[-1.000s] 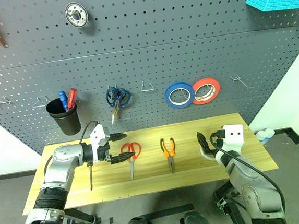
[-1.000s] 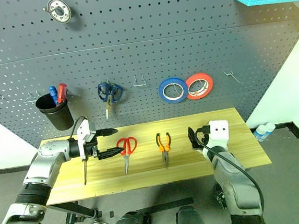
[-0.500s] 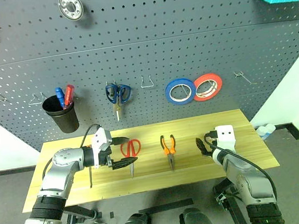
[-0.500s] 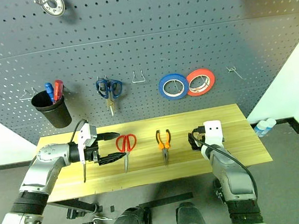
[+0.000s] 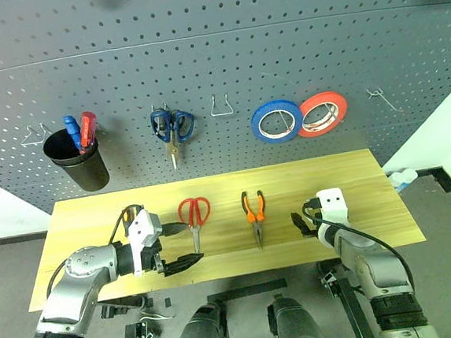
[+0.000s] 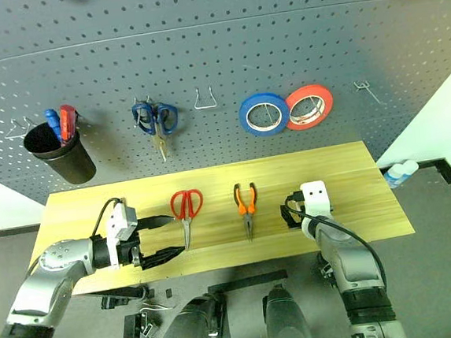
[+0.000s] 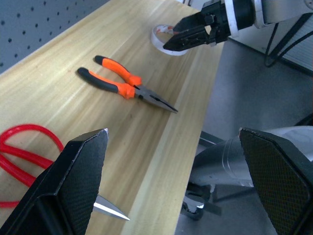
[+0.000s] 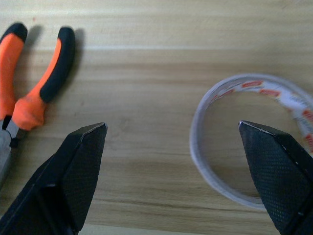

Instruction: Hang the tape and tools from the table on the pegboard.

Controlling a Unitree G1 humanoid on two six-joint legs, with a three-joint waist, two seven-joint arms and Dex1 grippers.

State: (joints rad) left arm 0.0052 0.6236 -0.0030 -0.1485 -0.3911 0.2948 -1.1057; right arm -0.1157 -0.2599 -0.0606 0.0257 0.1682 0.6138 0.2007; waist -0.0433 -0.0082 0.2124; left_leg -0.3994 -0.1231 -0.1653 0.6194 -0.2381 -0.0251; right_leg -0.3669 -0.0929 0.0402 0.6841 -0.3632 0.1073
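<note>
The red-handled scissors (image 5: 194,214) and the orange-and-black pliers (image 5: 253,212) lie side by side on the yellow table (image 5: 353,181). My left gripper (image 5: 191,243) hovers open over the table's front edge, just left of the scissors' blade, holding nothing. The whitish tape (image 8: 196,142) lies flat on the wood right in front of my open right gripper (image 8: 172,124), offset toward one finger. In the left wrist view the tape (image 7: 159,41) sits behind the right gripper (image 7: 190,34). The dark pegboard (image 5: 277,38) rises behind the table. I cannot make out the screwdriver.
On the pegboard hang blue-handled scissors (image 5: 171,126), a blue tape roll (image 5: 278,122), a red-orange roll (image 5: 323,113) and a black cup (image 5: 78,160) with blue and red screwdrivers. Bare hooks (image 5: 220,104) sit between them and at the far right (image 5: 381,97).
The camera has tipped downward. My left gripper has drawn back from the scissors' handles toward the front edge. My right gripper has sunk closer to the tape. Both stay open.
</note>
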